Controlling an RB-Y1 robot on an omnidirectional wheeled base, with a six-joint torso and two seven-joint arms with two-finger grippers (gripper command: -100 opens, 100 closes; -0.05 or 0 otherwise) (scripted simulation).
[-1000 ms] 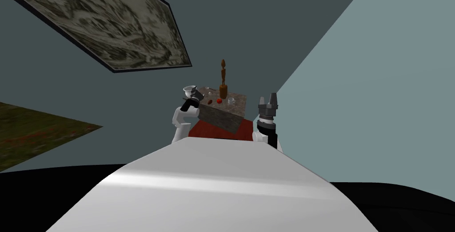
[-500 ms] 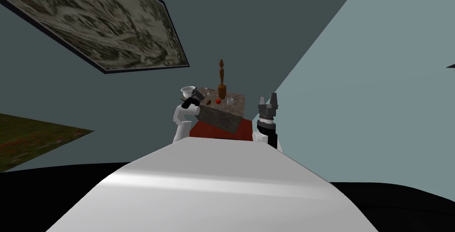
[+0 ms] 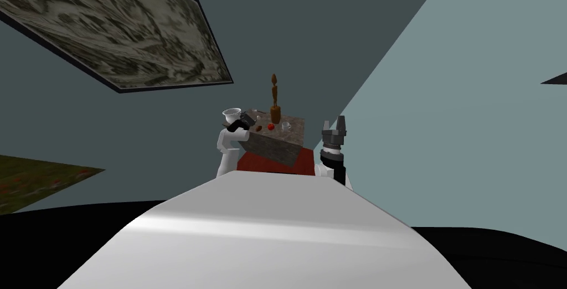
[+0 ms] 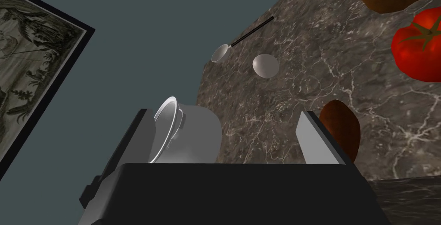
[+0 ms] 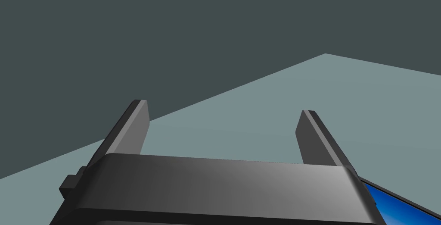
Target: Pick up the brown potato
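Left gripper (image 4: 224, 114): fingers spread wide, pinching nothing. We see it at the edge of the marble table top (image 4: 301, 76), pointing across it.
Brown potato (image 4: 342, 127): lies on the table top just outside one finger (image 4: 316, 142), on the side away from the pot. That finger overlaps its edge in the wrist view, and we cannot tell whether they touch. The potato is not between the fingers.
Pot (image 4: 194, 134): light grey with a shiny rim, at the table's edge. We see it between the fingers, close to the other finger (image 4: 134, 140).
Egg (image 4: 265, 66): white, on the marble ahead of the gripper, beyond the fingertips.
Spoon (image 4: 224, 52): pale bowl and thin black handle, just past the egg, with its bowl at the table's edge.
Tomato (image 4: 420, 48): red with a green stalk, ahead of the gripper on the potato's side and farther out than the potato.
Wooden figurine (image 3: 275, 100): brown and upright, at the table's far side, well beyond the left gripper.
Glass (image 3: 286, 125): clear, just past the tomato as seen from the left gripper.
Red rug (image 3: 266, 163): under the table.
Right gripper (image 3: 335, 125): fingers spread, holding nothing. It is raised with fingers pointing up, beside the table on the side opposite the left gripper, well apart from the potato.
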